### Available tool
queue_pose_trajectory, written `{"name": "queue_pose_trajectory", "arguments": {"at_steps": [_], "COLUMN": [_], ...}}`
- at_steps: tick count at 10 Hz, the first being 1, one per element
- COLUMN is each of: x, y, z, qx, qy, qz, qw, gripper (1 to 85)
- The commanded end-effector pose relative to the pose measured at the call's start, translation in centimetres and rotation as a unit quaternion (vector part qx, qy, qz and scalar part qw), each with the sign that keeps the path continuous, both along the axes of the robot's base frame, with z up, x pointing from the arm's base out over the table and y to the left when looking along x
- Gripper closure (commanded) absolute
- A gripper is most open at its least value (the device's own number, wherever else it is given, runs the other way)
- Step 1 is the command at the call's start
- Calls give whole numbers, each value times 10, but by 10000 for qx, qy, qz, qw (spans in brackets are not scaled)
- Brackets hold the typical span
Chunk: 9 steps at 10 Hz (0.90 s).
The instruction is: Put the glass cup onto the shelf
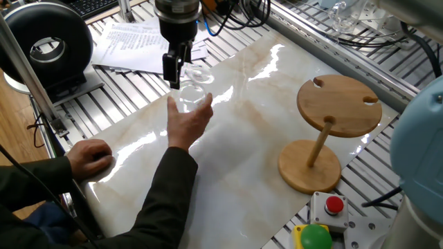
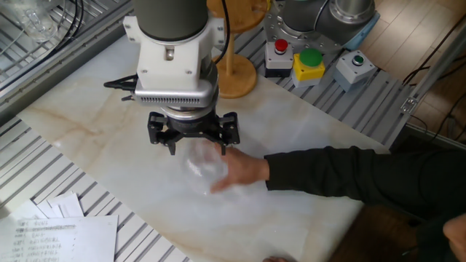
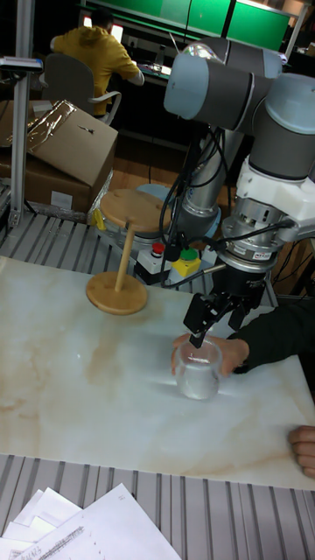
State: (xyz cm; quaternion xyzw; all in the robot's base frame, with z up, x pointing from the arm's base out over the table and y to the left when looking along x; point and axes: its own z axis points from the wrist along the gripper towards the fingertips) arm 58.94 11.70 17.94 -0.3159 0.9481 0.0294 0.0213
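The glass cup (image 1: 194,90) is clear and hard to make out. A person's hand (image 1: 187,117) holds it up over the marble table, just below my gripper (image 1: 175,81). In the tall fixed view the glass cup (image 3: 197,374) sits right under the spread fingers of my gripper (image 3: 213,332), which is open with nothing gripped. From the other fixed view the gripper (image 2: 194,144) covers part of the glass cup (image 2: 204,163). The wooden shelf (image 1: 338,105) stands empty at the table's right, well away from the gripper.
The person's sleeved arm (image 2: 349,175) reaches across the table's near side and a second hand (image 1: 90,155) rests on its edge. Button boxes (image 2: 309,62) sit beside the shelf base (image 2: 238,75). Papers (image 1: 128,41) lie behind the gripper.
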Motion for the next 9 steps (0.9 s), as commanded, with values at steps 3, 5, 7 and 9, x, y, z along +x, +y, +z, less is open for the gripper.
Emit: {"name": "queue_pose_trajectory", "arguments": {"at_steps": [3,5,7,9], "x": [1,2,4,4], "y": [-1,-1,-2,-2], "z": [-3,-3,-4,-5], "qx": [77,77,68,60], "qy": [-66,-74,-122,-122], "qz": [40,40,67,67], "qw": [9999,9999,9999,9999], "gripper": [7,7,7,30]}}
